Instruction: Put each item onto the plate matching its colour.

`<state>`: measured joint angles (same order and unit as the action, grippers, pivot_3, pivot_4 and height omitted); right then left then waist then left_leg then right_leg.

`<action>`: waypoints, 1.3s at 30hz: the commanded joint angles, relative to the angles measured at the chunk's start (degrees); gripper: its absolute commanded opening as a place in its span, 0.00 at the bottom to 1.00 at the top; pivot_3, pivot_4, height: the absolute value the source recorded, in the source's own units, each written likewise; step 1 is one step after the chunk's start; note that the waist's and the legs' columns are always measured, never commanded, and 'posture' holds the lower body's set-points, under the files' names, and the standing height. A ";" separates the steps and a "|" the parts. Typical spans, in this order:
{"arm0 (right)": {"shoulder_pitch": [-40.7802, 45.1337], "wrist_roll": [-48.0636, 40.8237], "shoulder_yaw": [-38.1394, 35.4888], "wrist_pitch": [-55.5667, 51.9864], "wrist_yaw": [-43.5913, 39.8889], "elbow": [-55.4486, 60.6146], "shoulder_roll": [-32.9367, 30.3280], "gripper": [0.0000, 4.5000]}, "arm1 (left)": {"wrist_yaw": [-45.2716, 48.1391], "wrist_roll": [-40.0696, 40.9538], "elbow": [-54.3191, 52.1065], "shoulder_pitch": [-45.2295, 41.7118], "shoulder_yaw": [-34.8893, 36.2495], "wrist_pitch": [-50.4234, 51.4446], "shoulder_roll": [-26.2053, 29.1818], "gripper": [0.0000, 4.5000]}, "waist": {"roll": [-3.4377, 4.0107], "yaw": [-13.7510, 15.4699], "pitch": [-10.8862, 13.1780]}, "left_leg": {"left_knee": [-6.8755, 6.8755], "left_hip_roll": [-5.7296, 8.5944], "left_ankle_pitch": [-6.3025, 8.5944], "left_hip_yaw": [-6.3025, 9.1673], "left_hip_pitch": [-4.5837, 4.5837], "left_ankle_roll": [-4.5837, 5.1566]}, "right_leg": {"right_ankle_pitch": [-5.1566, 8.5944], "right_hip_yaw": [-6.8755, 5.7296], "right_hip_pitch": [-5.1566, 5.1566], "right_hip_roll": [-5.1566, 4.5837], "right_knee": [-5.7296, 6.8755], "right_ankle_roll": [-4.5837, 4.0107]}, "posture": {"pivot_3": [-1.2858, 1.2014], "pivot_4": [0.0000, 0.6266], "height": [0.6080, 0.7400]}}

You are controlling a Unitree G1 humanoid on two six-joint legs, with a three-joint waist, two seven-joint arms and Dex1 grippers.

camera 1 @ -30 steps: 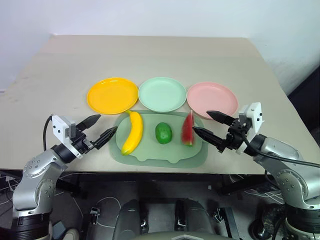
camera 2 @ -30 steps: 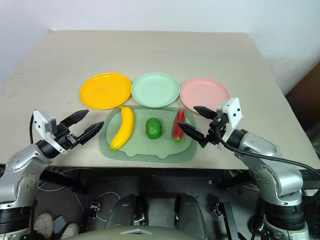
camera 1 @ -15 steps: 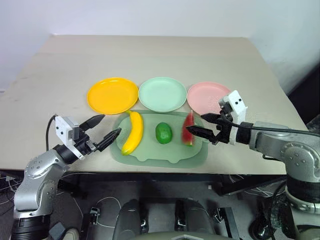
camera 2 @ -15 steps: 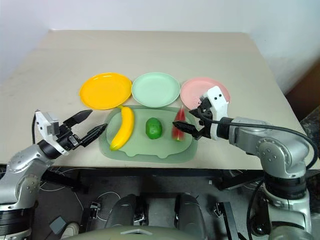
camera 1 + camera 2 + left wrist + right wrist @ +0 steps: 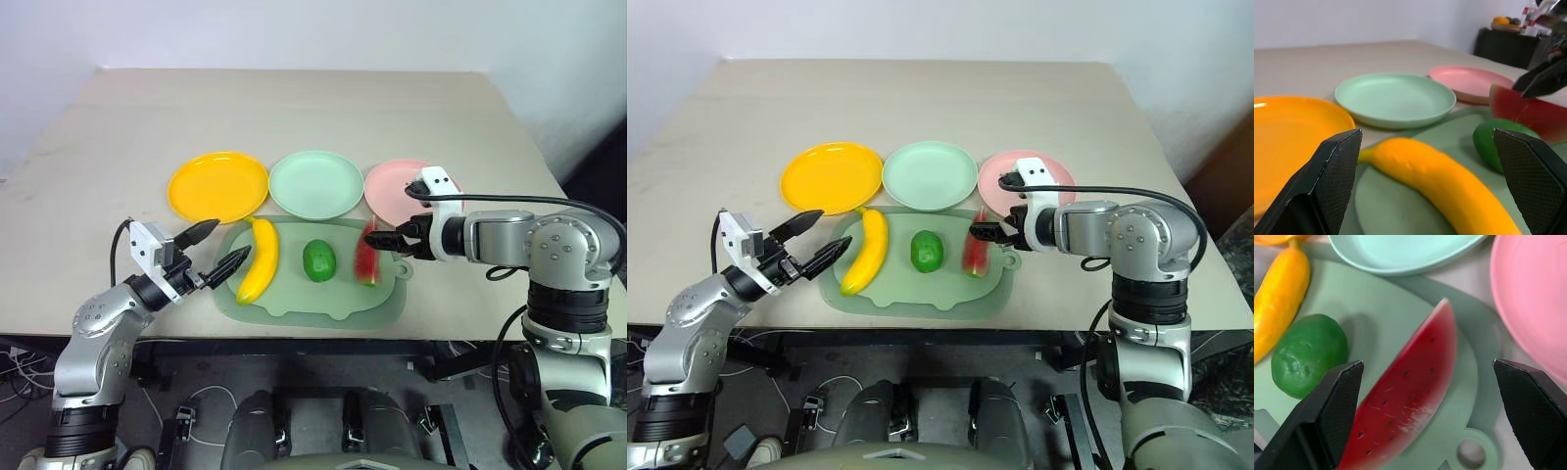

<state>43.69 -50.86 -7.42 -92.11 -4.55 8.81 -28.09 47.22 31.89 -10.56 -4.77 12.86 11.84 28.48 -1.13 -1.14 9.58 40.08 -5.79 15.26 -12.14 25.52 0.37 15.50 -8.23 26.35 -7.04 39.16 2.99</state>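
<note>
A yellow banana (image 5: 260, 260), a dark-green lime (image 5: 319, 259) and a red watermelon wedge (image 5: 366, 257) lie in a row on a pale-green mat (image 5: 294, 300). Behind the mat stand the orange-yellow plate (image 5: 217, 186), the mint-green plate (image 5: 315, 183) and the pink plate (image 5: 392, 184), all bare. My right gripper (image 5: 1427, 363) is open and angled down over the watermelon wedge (image 5: 1405, 391), one finger on each side of it. My left gripper (image 5: 233, 237) is open at the mat's left edge, pointing at the banana (image 5: 1440, 181) from close by without touching it.
The beige table (image 5: 294, 108) stretches bare behind the plates. The mat's front rim lies close to the table's near edge (image 5: 294, 336). In the left wrist view a dark cabinet (image 5: 1508, 46) stands beyond the table.
My right gripper has swung in from the right and tipped downward until it straddles the watermelon wedge. My left gripper has edged right, closer to the banana. Both stayed open.
</note>
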 commanded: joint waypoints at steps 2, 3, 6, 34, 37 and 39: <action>2.22 -4.14 1.87 -0.39 3.91 -2.32 0.81 1.00 | 0.10 -0.54 -0.81 -0.04 -0.25 -1.71 -0.41 1.00 | 0.00 -0.01 0.00 | -0.01 0.00 0.00 -0.01 0.01 0.00 | 0.00 0.00 0.01 0.00 0.00 0.00 | 0.52 0.24 0.66; 2.36 -5.12 1.19 -0.39 5.95 -3.71 2.24 1.00 | 0.04 -0.60 -0.73 -0.14 -0.30 -1.77 -0.48 1.00 | 0.00 0.00 0.00 | -0.01 0.00 0.00 -0.01 0.01 0.00 | 0.00 0.00 0.01 0.00 0.00 0.00 | 0.52 0.24 0.66; 2.47 -8.34 0.89 -0.39 11.36 -6.23 4.53 1.00 | -0.13 -0.65 -0.45 -0.38 -0.28 -1.94 -0.58 1.00 | 0.00 -0.02 0.00 | 0.00 0.00 0.00 -0.01 0.00 -0.01 | 0.00 0.00 0.01 0.01 0.02 0.00 | 0.52 0.24 0.66; 3.73 -9.34 9.60 -0.39 15.10 1.31 -2.49 0.53 | 1.07 -2.55 4.50 -4.35 -1.20 -3.36 -0.87 1.00 | 0.00 0.06 0.00 | -0.01 -0.02 0.00 0.00 0.03 0.01 | 0.00 0.00 0.02 0.00 0.00 0.01 | 0.52 0.24 0.66; 7.00 -5.87 5.83 2.63 14.29 -0.68 -1.60 0.53 | 1.15 -2.54 4.62 -4.75 -1.20 -3.26 -0.88 1.00 | 0.00 0.04 0.00 | -0.01 -0.02 0.00 0.00 0.06 0.01 | 0.00 0.00 0.06 0.00 0.00 0.01 | 0.52 0.24 0.66; 10.02 -3.07 2.00 5.31 14.50 -4.94 0.35 0.53 | 1.21 -2.55 4.62 -4.94 -1.20 -3.16 -0.84 1.00 | 0.01 0.05 0.01 | -0.01 -0.02 0.00 -0.01 0.07 0.00 | 0.00 0.00 0.07 0.00 0.00 0.01 | 0.52 0.24 0.66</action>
<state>50.30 -56.35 -0.61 -89.86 10.01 5.66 -28.69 48.30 29.30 -4.91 -8.99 11.42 9.62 27.24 -1.11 -1.10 9.59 40.07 -5.81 15.26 -12.17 25.59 0.37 15.49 -8.23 26.44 -7.04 39.17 3.00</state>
